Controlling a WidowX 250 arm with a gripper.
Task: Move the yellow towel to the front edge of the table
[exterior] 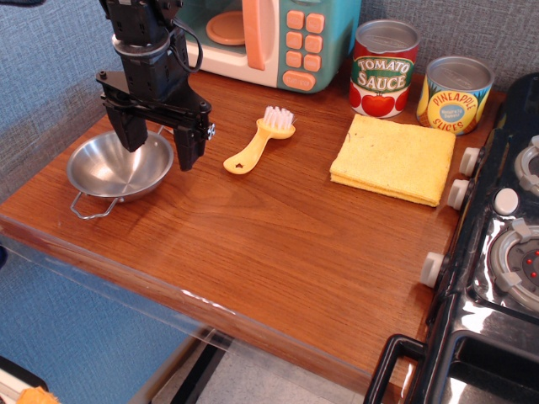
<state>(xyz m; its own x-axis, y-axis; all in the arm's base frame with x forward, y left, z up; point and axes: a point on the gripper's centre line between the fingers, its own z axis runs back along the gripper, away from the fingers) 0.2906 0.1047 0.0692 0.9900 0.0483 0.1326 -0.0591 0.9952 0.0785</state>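
The yellow towel (393,158) lies flat and folded on the reddish-brown table (253,244), at the back right next to the stove and just in front of two tins. My gripper (160,143) hangs at the far left, well away from the towel, over the right rim of a steel bowl (118,168). Its two black fingers are spread apart with nothing between them.
A yellow-handled brush (257,143) with white bristles lies between gripper and towel. A tomato sauce tin (383,69) and a pineapple tin (455,94) stand behind the towel. A toy microwave (269,38) is at the back. A black toy stove (497,244) borders the right side.
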